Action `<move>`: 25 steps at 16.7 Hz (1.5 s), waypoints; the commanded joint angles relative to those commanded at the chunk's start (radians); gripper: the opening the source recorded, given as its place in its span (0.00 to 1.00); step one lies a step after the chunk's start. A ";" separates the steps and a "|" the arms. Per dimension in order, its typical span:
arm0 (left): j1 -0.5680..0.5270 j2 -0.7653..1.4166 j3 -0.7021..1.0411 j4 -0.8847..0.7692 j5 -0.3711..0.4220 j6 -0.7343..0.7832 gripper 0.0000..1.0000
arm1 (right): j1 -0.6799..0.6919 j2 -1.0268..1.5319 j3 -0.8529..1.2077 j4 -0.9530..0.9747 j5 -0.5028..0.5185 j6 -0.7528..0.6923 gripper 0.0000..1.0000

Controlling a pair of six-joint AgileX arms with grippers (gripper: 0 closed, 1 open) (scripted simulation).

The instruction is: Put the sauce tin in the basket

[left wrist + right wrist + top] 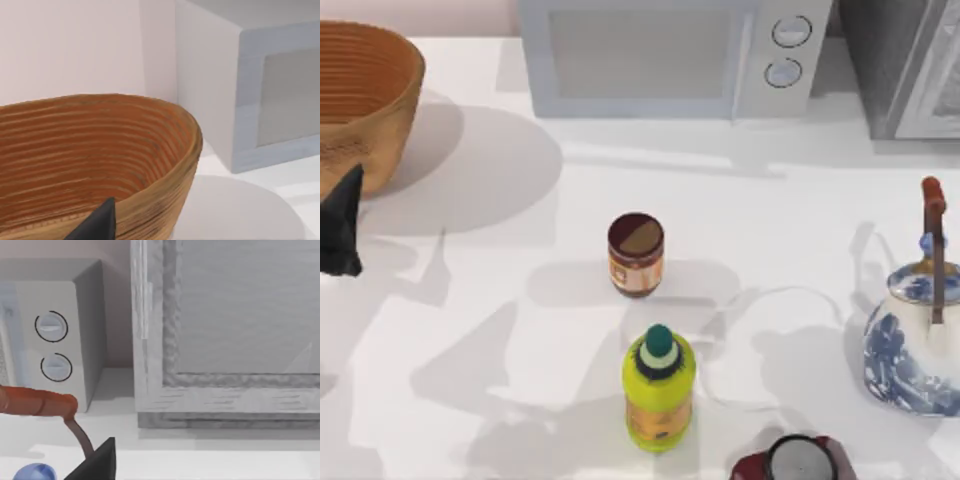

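Wicker basket point(365, 100) first, the biggest thing here: it sits at the table's far left corner, round, ribbed, wide-mouthed, and what shows of its inside in the left wrist view point(90, 150) holds nothing. It looks an easy target, with a stiff rim that would not give if bumped.

Beside it at the left edge hangs the left gripper point(340, 230), a dark wedge near the basket's wall; whether its fingers are apart or closed, I cannot tell, and I see nothing in them. The right gripper point(97, 462) hangs near the blue-and-white kettle point(918, 340), its opening likewise impossible to judge.

Smallest is the sauce tin point(636, 254), upright mid-table, well apart from the basket, with the green-capped bottle point(659, 388) just in front. It looks rigid, fairly light, smooth-sided and perhaps slippery; I would pinch it across the label, mid-height.
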State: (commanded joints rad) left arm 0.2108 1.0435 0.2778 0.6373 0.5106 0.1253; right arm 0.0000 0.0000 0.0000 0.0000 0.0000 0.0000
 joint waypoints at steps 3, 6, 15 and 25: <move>-0.020 0.285 0.102 0.202 0.177 0.044 1.00 | 0.000 0.000 0.000 0.000 0.000 0.000 1.00; -0.070 0.562 0.206 0.396 0.350 0.069 1.00 | 0.000 0.000 0.000 0.000 0.000 0.000 1.00; -0.262 1.206 0.449 0.809 0.714 0.014 1.00 | 0.000 0.000 0.000 0.000 0.000 0.000 1.00; -0.362 1.458 0.578 0.974 0.815 -0.089 1.00 | 0.000 0.000 0.000 0.000 0.000 0.000 1.00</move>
State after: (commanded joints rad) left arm -0.1515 2.5019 0.8557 1.6110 1.3260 0.0365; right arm 0.0000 0.0000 0.0000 0.0000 0.0000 0.0000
